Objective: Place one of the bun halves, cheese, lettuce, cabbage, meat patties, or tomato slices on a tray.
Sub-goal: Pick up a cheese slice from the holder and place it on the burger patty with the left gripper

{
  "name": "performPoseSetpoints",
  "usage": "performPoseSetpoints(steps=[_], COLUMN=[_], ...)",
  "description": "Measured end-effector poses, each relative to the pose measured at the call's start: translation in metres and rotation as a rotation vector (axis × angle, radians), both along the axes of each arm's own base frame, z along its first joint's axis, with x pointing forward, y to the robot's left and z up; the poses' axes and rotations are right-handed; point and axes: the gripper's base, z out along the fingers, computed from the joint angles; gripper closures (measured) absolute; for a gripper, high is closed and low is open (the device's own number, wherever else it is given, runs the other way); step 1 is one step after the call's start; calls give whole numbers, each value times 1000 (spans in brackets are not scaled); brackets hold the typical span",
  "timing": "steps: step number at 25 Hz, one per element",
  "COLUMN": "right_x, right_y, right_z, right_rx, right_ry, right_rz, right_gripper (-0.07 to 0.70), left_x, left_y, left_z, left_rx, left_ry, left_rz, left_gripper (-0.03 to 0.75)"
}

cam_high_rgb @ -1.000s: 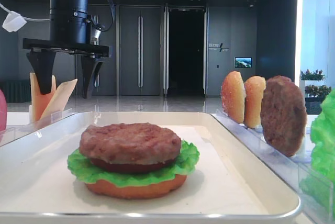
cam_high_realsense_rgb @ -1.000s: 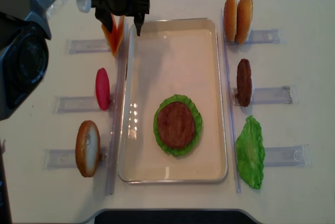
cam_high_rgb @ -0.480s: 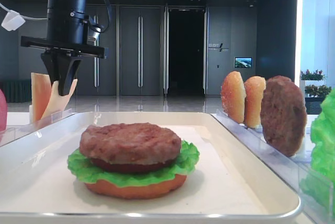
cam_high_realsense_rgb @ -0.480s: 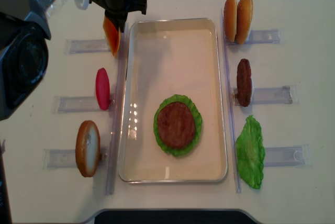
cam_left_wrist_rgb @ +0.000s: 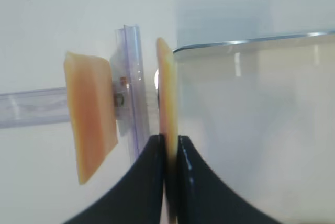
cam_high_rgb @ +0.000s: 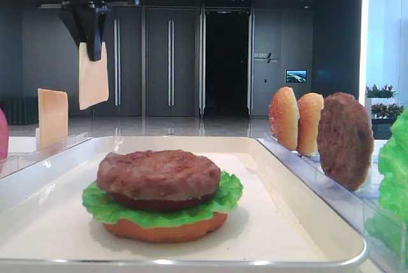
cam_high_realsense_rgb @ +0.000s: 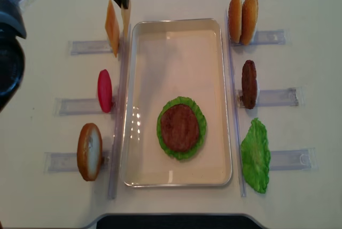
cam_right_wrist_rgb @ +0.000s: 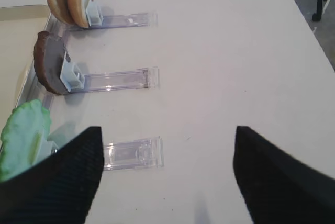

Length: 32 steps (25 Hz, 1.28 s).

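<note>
currently the step in hand was the transfer of one cheese slice (cam_high_rgb: 93, 75) toward the tray (cam_high_realsense_rgb: 176, 178). the left gripper (cam_left_wrist_rgb: 168, 148) had its jaws pressed together on the top edge of that slice, which hung on edge in the air, clear of its rack, above the far left corner of the tray. a second cheese slice (cam_high_realsense_rgb: 111, 25) stood upright in the clear rack (cam_high_realsense_rgb: 91, 46) just beside the tray's left rim. the right gripper (cam_right_wrist_rgb: 167, 145) hung over the bare surface (cam_right_wrist_rgb: 225, 51) beside the right-hand racks, its jaws spread and holding nothing

on the tray floor lay a stack: a bun half (cam_high_rgb: 162, 229) at the bottom, lettuce (cam_high_realsense_rgb: 199, 119) over it and a meat patty (cam_high_realsense_rgb: 180, 127) on top. judged from this, the next move called for carrying the slice inward over the rim, toward the stack in the near half of the tray, lowering it, and laying it flat before release, since it hung vertically

edges and open room:
- the raised tray rim and the long clear rail (cam_high_realsense_rgb: 122, 106) along its left side lay directly under the path; the hanging lower edge of the slice needed to pass above both
- the far half of the tray floor was bare, giving open room for the approach
- the remaining cheese slice and its rack lay near the held slice on the outer side; a swing outward risked tipping it
- two bun halves (cam_high_realsense_rgb: 242, 18), a second patty (cam_high_realsense_rgb: 249, 83) and a lettuce leaf (cam_high_realsense_rgb: 255, 155) stood in the right-hand racks, well apart from the path
</note>
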Motion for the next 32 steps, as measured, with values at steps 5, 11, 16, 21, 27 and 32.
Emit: performPoseSetpoints(steps=[5, 11, 16, 21, 27, 32], right_x=[0, 0, 0, 0, 0, 0], right_y=[0, 0, 0, 0, 0, 0], right_z=[0, 0, 0, 0, 0, 0], right_rx=[0, 0, 0, 0, 0, 0], right_ry=[0, 0, 0, 0, 0, 0], right_rz=[0, 0, 0, 0, 0, 0], right_gripper=[108, 108, 108, 108, 108, 108], left_x=[-21, -61, -101, -140, -179, -197], left_y=[-8, -10, -10, -6, -12, -12], left_z=[17, 3, 0, -11, -24, -44], left_rx=[-79, -102, -244, -389, -624, -725], left_ry=[17, 135, 139, 133, 98, 64], left_rz=[-40, -100, -153, -212, -379, -454], left_gripper=[690, 690, 690, 690, 690, 690])
